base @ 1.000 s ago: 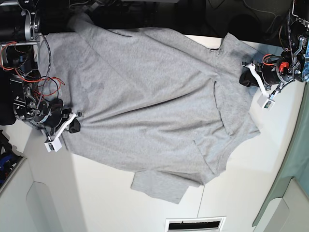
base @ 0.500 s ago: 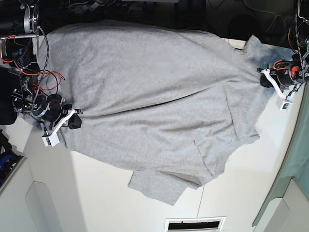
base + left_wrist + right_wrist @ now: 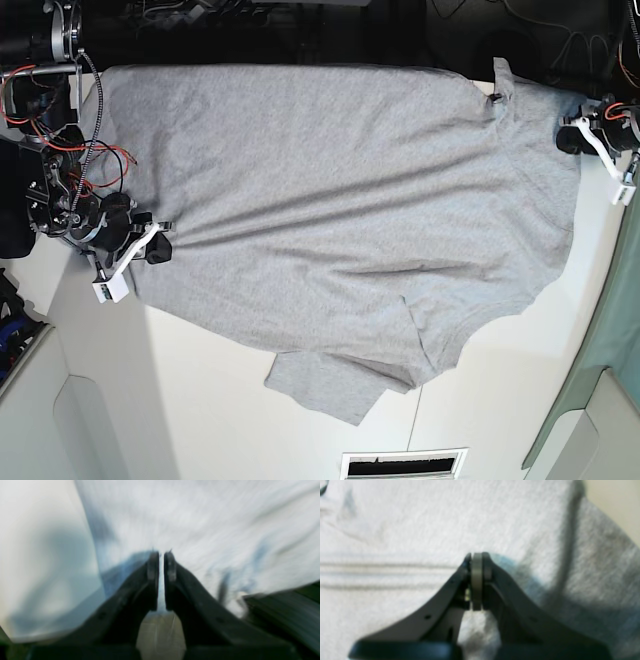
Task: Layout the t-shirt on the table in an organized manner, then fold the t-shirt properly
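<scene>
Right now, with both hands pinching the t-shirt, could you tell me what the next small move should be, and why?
Probably lower both hands together and set the cloth down. The left hand and right hand hold the t-shirt stretched nearly flat over the table, though its far edge overhangs and one sleeve lies folded beneath, so drawing it slightly onto the table first would help.

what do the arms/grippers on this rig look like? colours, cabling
Both grippers, left and right, have black curved fingers. Each wrist carries a white bracket with a small white camera block. The right arm's black and metal links carry exposed red wires and a black ribbed cable.
</scene>
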Robot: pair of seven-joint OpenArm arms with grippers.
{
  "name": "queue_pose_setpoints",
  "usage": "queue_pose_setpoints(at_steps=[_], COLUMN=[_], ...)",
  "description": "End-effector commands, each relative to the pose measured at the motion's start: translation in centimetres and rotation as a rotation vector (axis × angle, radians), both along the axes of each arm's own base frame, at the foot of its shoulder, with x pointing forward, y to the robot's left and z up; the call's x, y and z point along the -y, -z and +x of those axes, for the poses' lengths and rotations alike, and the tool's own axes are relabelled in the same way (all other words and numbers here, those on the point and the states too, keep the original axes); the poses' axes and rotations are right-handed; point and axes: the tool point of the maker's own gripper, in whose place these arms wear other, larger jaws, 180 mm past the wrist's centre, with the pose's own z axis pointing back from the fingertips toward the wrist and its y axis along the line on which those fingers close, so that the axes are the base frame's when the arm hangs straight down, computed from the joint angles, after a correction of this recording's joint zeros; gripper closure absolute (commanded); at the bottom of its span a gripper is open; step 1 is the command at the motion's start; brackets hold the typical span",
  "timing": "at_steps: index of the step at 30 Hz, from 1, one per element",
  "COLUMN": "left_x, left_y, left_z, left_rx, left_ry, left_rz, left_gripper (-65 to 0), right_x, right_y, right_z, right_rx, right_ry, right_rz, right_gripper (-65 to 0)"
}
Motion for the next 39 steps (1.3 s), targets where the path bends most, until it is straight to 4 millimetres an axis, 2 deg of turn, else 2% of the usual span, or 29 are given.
queue_pose_setpoints(at_steps=[1, 4, 7, 10, 14, 17, 19, 21, 24, 30, 32, 36, 39], left_x=[-0.5, 0.9, 2.6, 5.2, 11.0, 14.7, 15.8, 15.8, 14.4, 10.8, 9.9, 8.7, 10.0], left_y=[-2.9, -5.8, -6.4, -4.5, -1.7, 0.4, 2.0, 3.3, 4.5, 5.9, 5.9, 4.8, 3.6], left_z=[2.3, 4.2, 4.8, 4.2, 2.7, 1.1, 0.5, 0.3, 1.5, 6.6, 8.6, 13.5, 17.2], left_rx=[0.108, 0.223, 0.264, 0.228, 0.159, 0.097, 0.055, 0.033, 0.014, -0.016, -0.017, 0.028, 0.057], left_ry=[0.025, 0.065, 0.075, 0.111, 0.189, 0.253, 0.257, 0.244, 0.221, 0.126, 0.089, 0.028, 0.024], left_rz=[0.007, -0.034, -0.098, -0.130, -0.226, -0.255, -0.214, -0.155, -0.076, -0.013, -0.018, -0.023, -0.044], left_gripper=[-4.8, -4.8, -4.8, -4.7, -4.7, -4.4, -4.4, -4.3, -4.3, -4.3, -4.3, -4.3, -4.3], right_x=[0.3, -0.9, -3.4, -6.1, -10.2, -12.5, -13.3, -13.3, -11.2, -4.4, -3.1, -2.7, -3.9], right_y=[-2.3, -5.0, -7.3, -8.1, -8.1, -6.9, -5.4, -3.8, -2.4, -0.8, 0.0, 1.6, 2.2], right_z=[1.9, 3.5, 4.9, 6.0, 7.6, 8.3, 7.9, 7.1, 6.3, 4.4, 3.0, -0.7, -3.5], right_rx=[0.071, 0.156, 0.227, 0.250, 0.286, 0.284, 0.237, 0.192, 0.159, 0.096, 0.058, -0.026, -0.039], right_ry=[-0.002, -0.031, -0.060, -0.086, -0.123, -0.152, -0.176, -0.203, -0.215, -0.101, -0.078, -0.071, -0.089], right_rz=[-0.005, -0.002, 0.029, 0.045, 0.044, 0.030, 0.014, -0.022, -0.081, -0.071, -0.047, -0.004, 0.033], right_gripper=[0.0, 0.0, 0.0, 0.0, 0.0, 0.0, 0.0, 0.0, 0.0, 0.0, 0.0, 0.0, 0.0])
